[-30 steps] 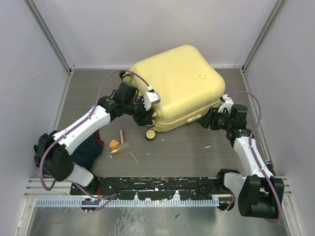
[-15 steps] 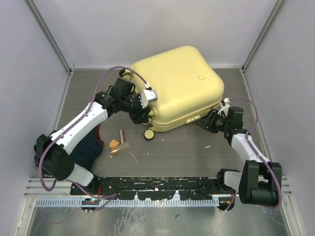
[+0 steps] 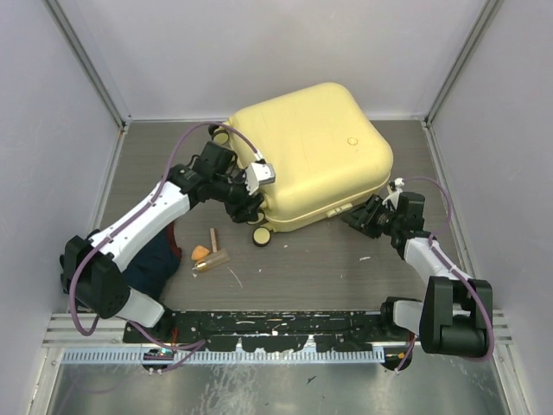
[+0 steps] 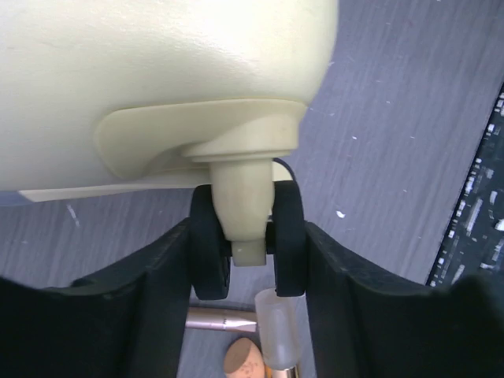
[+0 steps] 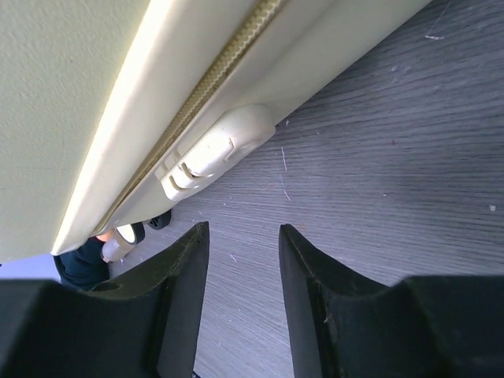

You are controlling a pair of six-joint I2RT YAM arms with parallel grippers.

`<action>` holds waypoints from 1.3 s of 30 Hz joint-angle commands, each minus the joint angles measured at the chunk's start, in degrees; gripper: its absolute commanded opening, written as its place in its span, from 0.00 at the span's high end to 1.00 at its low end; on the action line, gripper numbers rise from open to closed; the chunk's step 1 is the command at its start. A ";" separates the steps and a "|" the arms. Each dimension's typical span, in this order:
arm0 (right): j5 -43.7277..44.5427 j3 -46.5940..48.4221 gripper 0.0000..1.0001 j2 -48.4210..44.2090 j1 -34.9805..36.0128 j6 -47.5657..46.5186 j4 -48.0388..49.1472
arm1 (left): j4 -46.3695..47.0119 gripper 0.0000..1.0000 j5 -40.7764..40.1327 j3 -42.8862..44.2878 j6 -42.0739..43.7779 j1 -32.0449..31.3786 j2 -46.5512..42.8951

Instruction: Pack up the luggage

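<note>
The top camera sits high behind my bases and looks down and forward over the whole worktop [image 3: 302,259], taking in both arms and the luggage [image 3: 311,156] entire. My left wrist camera looks along my left gripper [image 4: 248,252], very close under a corner of the shell, with a caster wheel [image 4: 244,213] filling the middle. That is probably the wheel at the near corner in the top view. My right wrist camera looks past my right gripper [image 5: 242,236], close beside the zipper edge [image 5: 197,102] and low over the worktop. All three views share the luggage.

A dark blue cloth [image 3: 158,259] lies beside a small orange piece [image 3: 200,252].
</note>
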 commanded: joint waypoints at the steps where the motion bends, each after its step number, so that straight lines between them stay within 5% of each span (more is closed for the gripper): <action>1: 1.15 0.17 0.56 -1.83 -0.23 1.06 2.61 | -7.35 0.38 6.22 3.85 0.09 0.75 1.10; 4: 2.34 0.36 0.58 -2.68 -0.20 1.00 1.56 | -7.10 0.19 13.66 6.06 -1.50 7.70 -0.02; 12: 4.00 -0.77 0.60 -3.81 -0.27 1.33 0.08 | -7.11 0.15 17.13 19.54 -0.16 23.15 6.70; 18: 3.89 -0.36 0.60 -4.15 -0.22 0.50 -0.75 | -1.13 0.13 3.76 28.25 4.04 27.40 17.50; 28: 4.28 -1.21 0.60 -3.91 -0.26 0.29 -1.33 | -1.39 0.09 7.19 47.39 11.24 29.28 35.76; 33: 4.51 -0.93 0.60 -3.38 -0.21 0.31 -1.49 | -2.24 0.12 12.65 54.40 10.83 29.27 41.95; 39: 5.05 -0.89 0.60 -1.90 -0.21 1.71 0.76 | -3.45 0.43 18.03 55.67 11.07 29.26 42.76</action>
